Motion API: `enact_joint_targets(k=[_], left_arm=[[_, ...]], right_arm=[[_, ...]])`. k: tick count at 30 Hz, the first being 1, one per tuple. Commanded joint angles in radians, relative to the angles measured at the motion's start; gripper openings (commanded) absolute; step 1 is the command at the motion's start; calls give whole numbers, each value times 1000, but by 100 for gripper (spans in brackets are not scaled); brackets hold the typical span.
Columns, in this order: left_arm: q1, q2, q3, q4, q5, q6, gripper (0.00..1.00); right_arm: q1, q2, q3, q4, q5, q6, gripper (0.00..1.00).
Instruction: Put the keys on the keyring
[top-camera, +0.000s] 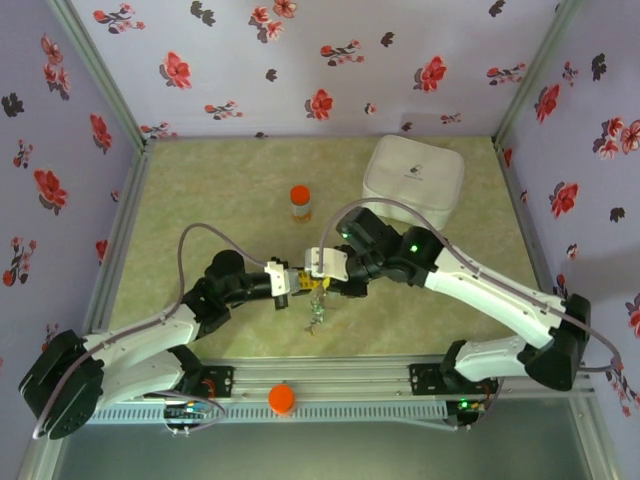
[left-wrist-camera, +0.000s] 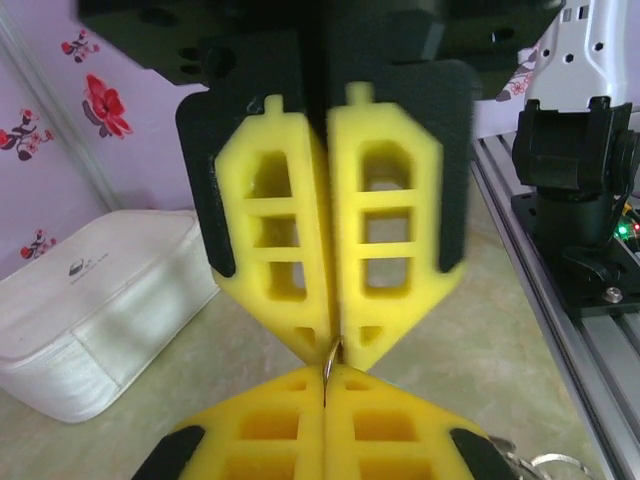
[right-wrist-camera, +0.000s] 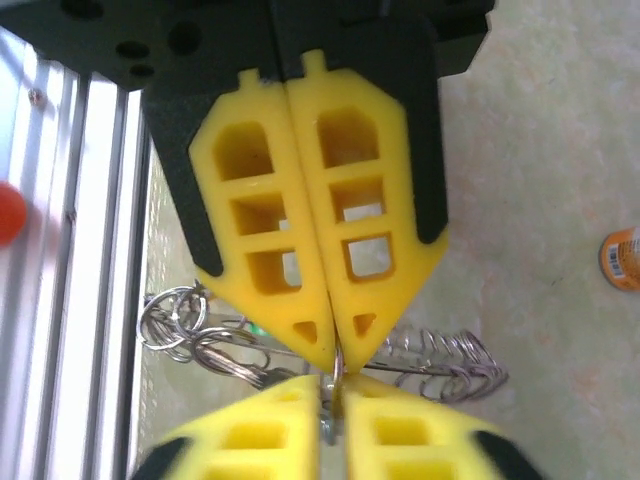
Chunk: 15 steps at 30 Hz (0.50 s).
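Note:
Both grippers meet tip to tip above the middle of the table, the left gripper (top-camera: 302, 284) pointing right and the right gripper (top-camera: 316, 284) pointing left. Between them runs the thin metal wire of the keyring (left-wrist-camera: 333, 352). In the left wrist view my left gripper (left-wrist-camera: 326, 385) is shut on that wire. In the right wrist view my right gripper (right-wrist-camera: 335, 388) stands slightly parted around the same wire (right-wrist-camera: 338, 370). Several small rings (right-wrist-camera: 175, 320) and a coil of rings (right-wrist-camera: 450, 362) hang beyond it, beside a green key head (right-wrist-camera: 255, 327). The keys (top-camera: 318, 312) dangle just below the fingertips.
An orange-capped bottle (top-camera: 300, 203) stands behind the grippers. A white square box (top-camera: 413, 181) sits at the back right. An orange round object (top-camera: 282, 398) rests on the aluminium rail (top-camera: 350, 380) at the near edge. Flowered walls close in the table.

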Motion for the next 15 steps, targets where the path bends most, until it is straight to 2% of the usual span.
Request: enact_joint_targets(k=[1,5,9,11,15], left_arm=[[-4,-2,-13,130,-12,-50,0],[-4,-4,-20,195,-7,-109,0],[-1,-20,-18,228,26,-152,0],[-1,-22,-19,246,29,-176,0],[1,-13,-16,281,50,-228,0]], right_arm=[[-42,-103,-85,185,-103,101,30],[-162,-216,-238,379,-221,266,34],[-180,-257,-309,462,-342,340,38],[-180,-260,-318,461,-367,345,38],[-181,-292,-363,512,-332,345,36]])
